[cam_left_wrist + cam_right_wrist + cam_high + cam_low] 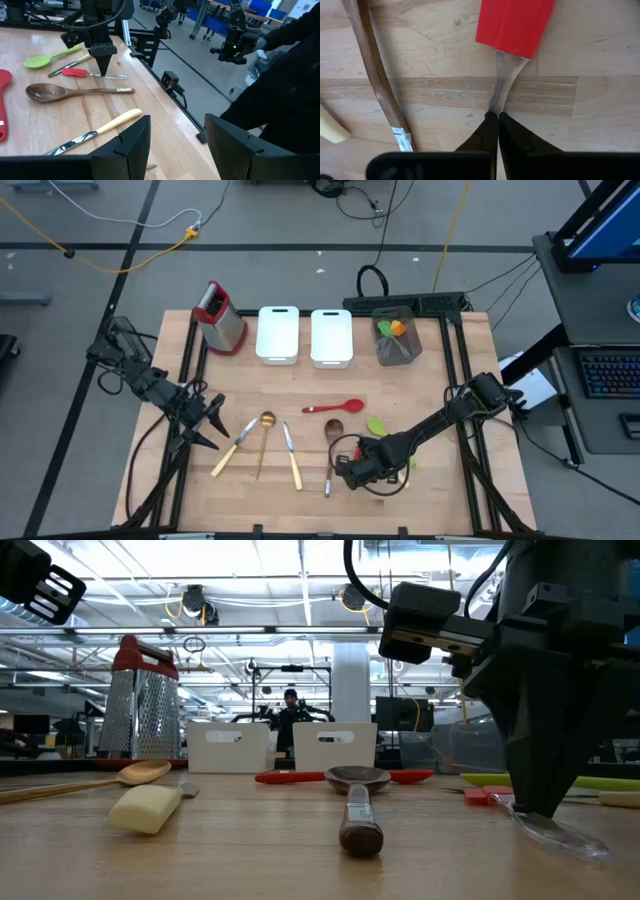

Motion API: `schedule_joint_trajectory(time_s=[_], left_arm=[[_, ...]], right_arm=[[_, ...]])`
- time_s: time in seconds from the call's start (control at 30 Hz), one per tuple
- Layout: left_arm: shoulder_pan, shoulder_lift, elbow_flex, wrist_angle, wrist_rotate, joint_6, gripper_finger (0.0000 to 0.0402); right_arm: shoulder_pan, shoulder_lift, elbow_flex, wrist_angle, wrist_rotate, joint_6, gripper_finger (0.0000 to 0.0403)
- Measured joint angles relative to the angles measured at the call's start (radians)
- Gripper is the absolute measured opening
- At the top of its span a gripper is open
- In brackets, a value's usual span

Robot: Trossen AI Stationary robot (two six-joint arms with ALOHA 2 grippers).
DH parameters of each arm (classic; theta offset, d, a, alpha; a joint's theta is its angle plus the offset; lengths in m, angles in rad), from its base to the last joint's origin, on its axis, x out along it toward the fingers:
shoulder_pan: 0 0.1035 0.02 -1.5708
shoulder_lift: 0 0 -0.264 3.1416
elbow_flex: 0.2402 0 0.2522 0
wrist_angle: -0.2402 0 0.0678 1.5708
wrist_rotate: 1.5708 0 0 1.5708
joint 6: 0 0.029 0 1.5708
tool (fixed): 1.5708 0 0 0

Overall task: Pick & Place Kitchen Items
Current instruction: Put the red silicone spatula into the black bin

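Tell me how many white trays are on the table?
2. One white tray stands beside the grater at the table's far side; the other white tray sits between it and the grey bin.

Red spatula w/ clear handle flat on table, beside wooden spoon.

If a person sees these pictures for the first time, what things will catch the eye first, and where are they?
The right gripper at the table's front right draws the eye first: its jaws are shut on the clear handle of a small red spatula lying on the wood. Beside it lies a wooden spoon. At the back stand a red-topped metal grater, two white trays and a grey bin holding green and orange utensils, while the left gripper waits open at the left.
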Motion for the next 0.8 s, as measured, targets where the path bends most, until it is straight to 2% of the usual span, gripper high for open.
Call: schedule_joint_trajectory(time_s=[0.33,0.8], left_arm=[[0.0,0.0,0.0,0.0,0.0,0.0,0.0191],[0.0,0.0,0.0,0.0,0.0,0.004,0.0191]], right_arm=[[0.001,-0.003,-0.001,0.016,0.024,-0.015,0.0015],[0.001,-0.002,-0.001,0.015,0.024,-0.033,0.0124]])
